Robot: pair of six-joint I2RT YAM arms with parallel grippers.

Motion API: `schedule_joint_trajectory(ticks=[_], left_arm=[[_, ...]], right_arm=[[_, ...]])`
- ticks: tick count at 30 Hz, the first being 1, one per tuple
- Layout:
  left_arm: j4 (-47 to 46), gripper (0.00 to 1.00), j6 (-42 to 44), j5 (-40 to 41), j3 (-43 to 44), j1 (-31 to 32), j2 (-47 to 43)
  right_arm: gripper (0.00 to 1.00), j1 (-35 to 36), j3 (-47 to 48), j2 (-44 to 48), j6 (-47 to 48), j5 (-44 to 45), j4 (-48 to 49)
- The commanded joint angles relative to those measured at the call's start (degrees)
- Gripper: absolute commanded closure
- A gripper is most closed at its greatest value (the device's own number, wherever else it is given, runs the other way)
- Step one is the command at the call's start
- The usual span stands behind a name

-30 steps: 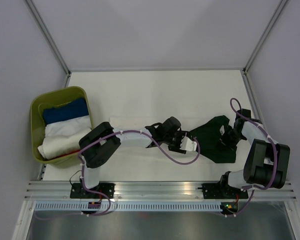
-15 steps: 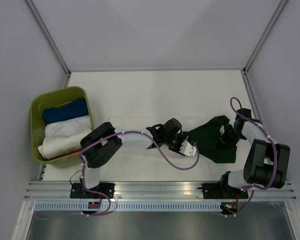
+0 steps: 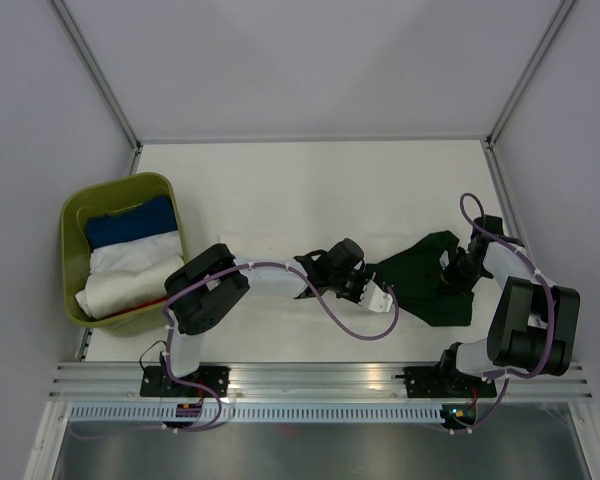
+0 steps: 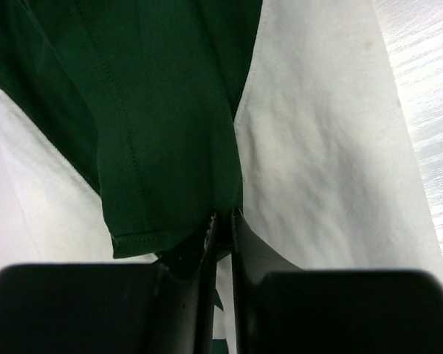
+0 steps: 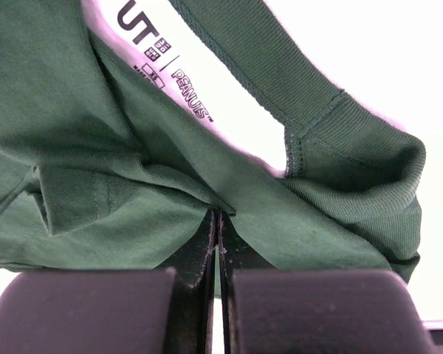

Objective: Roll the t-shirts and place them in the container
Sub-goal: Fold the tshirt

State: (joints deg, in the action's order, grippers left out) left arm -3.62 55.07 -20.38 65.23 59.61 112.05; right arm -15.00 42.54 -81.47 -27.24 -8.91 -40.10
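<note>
Both pinch the dark green t-shirt (image 3: pixel 427 285) | left gripper (image 4: pixel 221 218) at hem, right gripper (image 5: pixel 216 215) by collar | we should pull evenly, taut.

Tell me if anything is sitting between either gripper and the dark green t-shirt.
Nothing visible. The left gripper is shut on a hem of the dark green t-shirt, and the right gripper is shut on cloth near its collar. No other object lies on the shirt in the top view.
</note>
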Motion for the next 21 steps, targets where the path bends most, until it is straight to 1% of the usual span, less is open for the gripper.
schedule_joint_trajectory(ticks=[1, 2, 3, 5, 8, 14, 19, 21], left_arm=[[-1.8, 0.86, -1.5, 1.9, 1.3, 0.3, 0.5], [-1.7, 0.89, -1.7, 2.2, 1.5, 0.3, 0.5], [-1.7, 0.94, -2.3, 2.3, 1.9, 0.3, 0.5], [-1.6, 0.98, -3.2, 2.3, 2.4, 0.3, 0.5], [-0.8, 0.98, -5.1, 1.8, 3.2, 0.3, 0.4], [3.3, 0.98, -13.7, 0.8, 8.6, -0.7, 0.1], [6.3, 0.98, -15.2, 0.6, 11.1, -1.3, -0.3], [7.7, 0.98, -15.5, 0.3, 12.1, -1.8, -0.5]], right_arm=[[1.0, -0.2, 2.8, 2.4, 1.0, 1.9, -1.0], [0.99, -0.2, 3.2, 2.8, 1.2, 2.0, -1.5], [0.99, -0.2, 4.0, 3.2, 1.3, 2.2, -2.3], [0.99, -0.1, 5.2, 4.0, 1.7, 2.2, -3.0], [0.99, -0.1, 6.6, 4.6, 2.1, 2.2, -4.5], [1.0, -0.1, 11.7, 6.9, 3.7, 2.8, -10.0], [0.99, 0.5, 16.5, 8.3, 4.0, 3.4, -14.8], [0.99, 1.4, 17.0, 9.6, 3.3, 3.5, -15.9]])
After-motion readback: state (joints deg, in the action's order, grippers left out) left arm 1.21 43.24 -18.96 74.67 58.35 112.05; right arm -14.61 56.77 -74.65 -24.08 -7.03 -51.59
